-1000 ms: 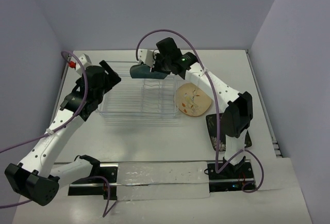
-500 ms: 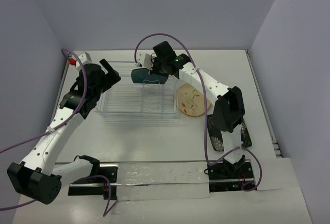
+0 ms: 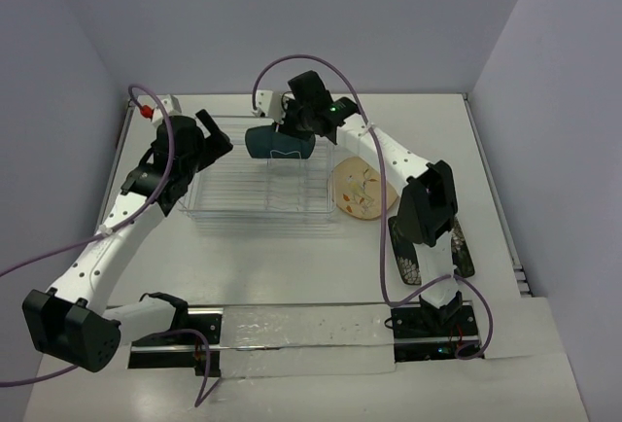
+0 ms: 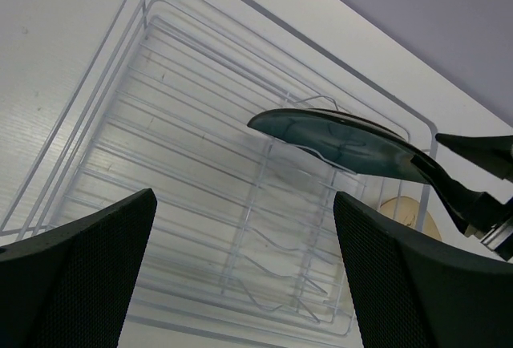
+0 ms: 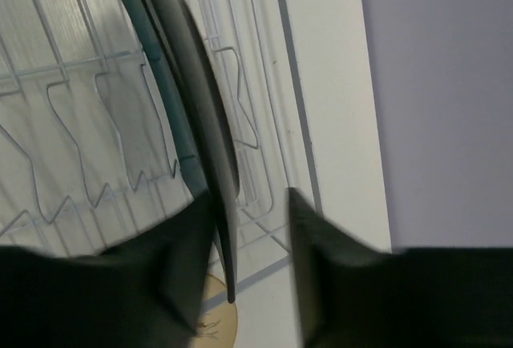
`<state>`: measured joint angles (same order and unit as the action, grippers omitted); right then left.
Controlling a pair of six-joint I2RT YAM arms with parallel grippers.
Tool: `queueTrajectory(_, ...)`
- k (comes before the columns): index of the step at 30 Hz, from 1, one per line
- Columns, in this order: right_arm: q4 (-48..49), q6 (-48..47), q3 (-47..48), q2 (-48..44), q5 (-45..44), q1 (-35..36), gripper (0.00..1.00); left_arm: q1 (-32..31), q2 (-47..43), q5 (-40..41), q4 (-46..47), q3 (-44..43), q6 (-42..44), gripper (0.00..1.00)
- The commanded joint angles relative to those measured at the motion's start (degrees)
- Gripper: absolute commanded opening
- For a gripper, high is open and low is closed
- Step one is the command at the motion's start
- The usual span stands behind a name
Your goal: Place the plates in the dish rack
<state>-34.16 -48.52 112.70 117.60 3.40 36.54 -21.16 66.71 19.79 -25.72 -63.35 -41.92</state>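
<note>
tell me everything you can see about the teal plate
The teal plate is a glossy, dark blue-green dish with rounded corners and a shallow raised rim, ceramic by the look of it. It stands on edge, leaning, at the far end of the dish rack, its lower edge down among the wire prongs. The right gripper straddles its upper edge with jaws parted: one finger lies against the plate, and a gap shows on the other side. No chips or dirt are visible.

You have no readable text, label, brand or number in any of these views. The marks on the cream plate (image 3: 360, 193) are floral sprigs, not writing.
</note>
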Motion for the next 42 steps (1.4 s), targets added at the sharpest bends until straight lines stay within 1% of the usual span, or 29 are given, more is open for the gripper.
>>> queueTrajectory(1,6.12,0.98,3.14,-0.62,-1.29,-0.77,0.65,0.50,1.14,-2.56,4.01,-1.42,1.66,0.99)
queueTrajectory(8,14.77,5.15,3.84,0.28,-6.64,-2.69,0.71,0.61,2.88,-3.56,4.69,-2.46,1.98,0.99)
queueTrajectory(13,17.35,6.51,5.66,2.08,-6.75,-3.88,0.74,0.64,4.06,-4.42,4.75,-3.24,2.36,0.99)
queueTrajectory(18,15.82,7.69,6.78,1.85,-4.21,-3.93,0.76,0.68,4.87,-4.80,4.93,-3.79,2.63,0.99)
queueTrajectory(21,13.19,7.06,5.08,-0.50,2.33,-3.92,0.78,0.68,5.28,-5.66,5.45,-3.96,2.89,0.99)
queueTrajectory(23,11.75,5.47,2.45,-2.37,4.07,-3.75,0.79,0.59,5.44,-6.16,5.86,-3.88,2.98,0.99)
queueTrajectory(27,11.93,4.10,-2.94,-4.73,5.39,-3.67,0.79,0.63,5.79,-6.43,6.08,-3.84,3.07,0.99)
queueTrajectory(33,8.60,3.75,-4.78,-5.07,5.77,-3.52,0.79,0.61,6.08,-6.99,6.51,-3.58,2.79,0.99)
queueTrajectory(37,8.70,3.56,-8.97,-7.40,7.38,-2.99,0.79,0.59,5.97,-7.28,6.70,-3.21,2.51,0.99)
queueTrajectory(42,6.48,3.26,-11.60,-10.30,9.64,-2.22,0.79,0.59,5.76,-7.70,6.74,-3.14,2.41,0.99)
